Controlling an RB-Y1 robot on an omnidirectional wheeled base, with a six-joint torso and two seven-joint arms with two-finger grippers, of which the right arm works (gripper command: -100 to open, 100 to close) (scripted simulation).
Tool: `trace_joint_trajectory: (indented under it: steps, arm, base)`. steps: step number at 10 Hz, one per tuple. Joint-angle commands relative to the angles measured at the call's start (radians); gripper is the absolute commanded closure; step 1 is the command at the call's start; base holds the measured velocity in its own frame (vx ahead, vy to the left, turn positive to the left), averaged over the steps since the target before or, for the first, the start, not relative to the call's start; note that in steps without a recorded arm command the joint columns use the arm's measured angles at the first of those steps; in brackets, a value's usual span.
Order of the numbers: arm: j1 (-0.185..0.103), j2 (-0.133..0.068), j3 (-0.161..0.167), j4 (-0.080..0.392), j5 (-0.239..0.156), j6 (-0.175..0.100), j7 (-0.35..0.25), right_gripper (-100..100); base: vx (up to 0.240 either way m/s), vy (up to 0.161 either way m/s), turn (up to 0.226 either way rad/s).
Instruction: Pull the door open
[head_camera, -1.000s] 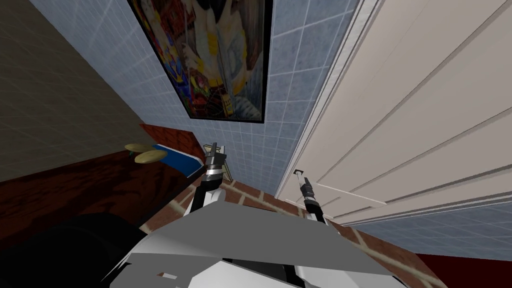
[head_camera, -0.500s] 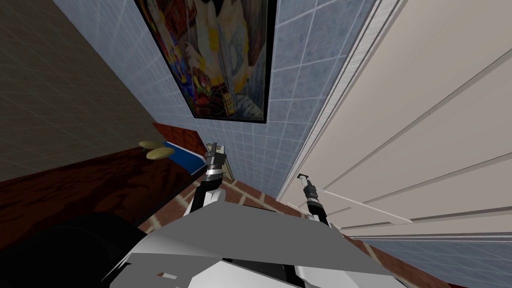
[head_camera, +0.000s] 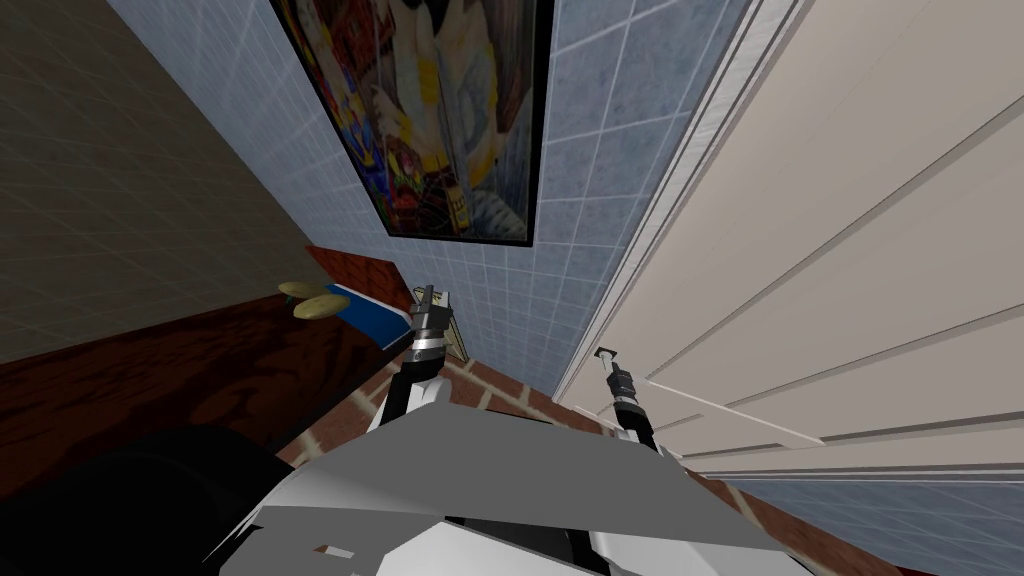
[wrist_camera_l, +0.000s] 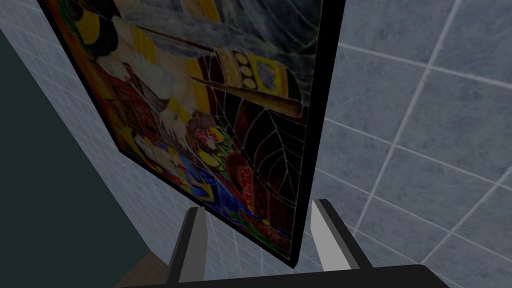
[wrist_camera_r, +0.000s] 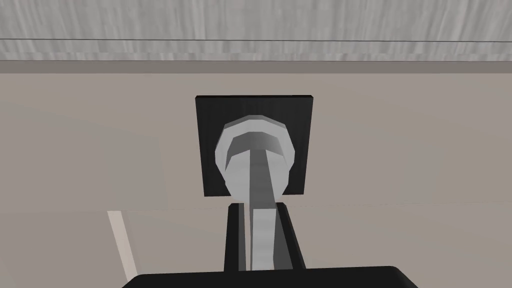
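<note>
Blue-tiled wall ahead; beige panelled door (head_camera: 850, 200) on the right; right hand (wrist_camera_r: 260, 212) pinches the grey lever handle (wrist_camera_r: 255, 150) by its thin bar; judged: door heavy, rigid; lever slim, smooth, may slip; left hand (wrist_camera_l: 257, 207) spread, idle.

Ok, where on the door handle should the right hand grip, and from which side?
Take the handle by its thin grey bar, out from the round base on the black plate, coming square to the door. The bar is narrow enough to pinch; the right hand grips it so.
</note>
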Motion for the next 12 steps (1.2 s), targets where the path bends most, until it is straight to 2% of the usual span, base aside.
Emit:
trace_joint_trajectory:
  steps: [1, 3, 9, 11, 12]
  arm:
    - [0.005, -0.005, 0.008, 0.000, 0.006, -0.008, -0.011, 100]
    - [0.011, -0.013, 0.020, 0.000, 0.014, -0.019, -0.025, 100]
    - [0.043, -0.049, 0.077, 0.002, 0.057, -0.076, -0.097, 100]
    - [0.042, -0.049, 0.079, 0.003, 0.058, -0.075, -0.097, 100]
    - [0.059, -0.059, 0.093, 0.003, 0.070, -0.095, -0.117, 100]
  base:
    - [-0.090, -0.012, 0.066]
    - [-0.174, -0.039, 0.077]
    - [-0.210, -0.045, 0.102]
    - [-0.149, -0.034, 0.049]
    - [-0.149, -0.059, 0.114]
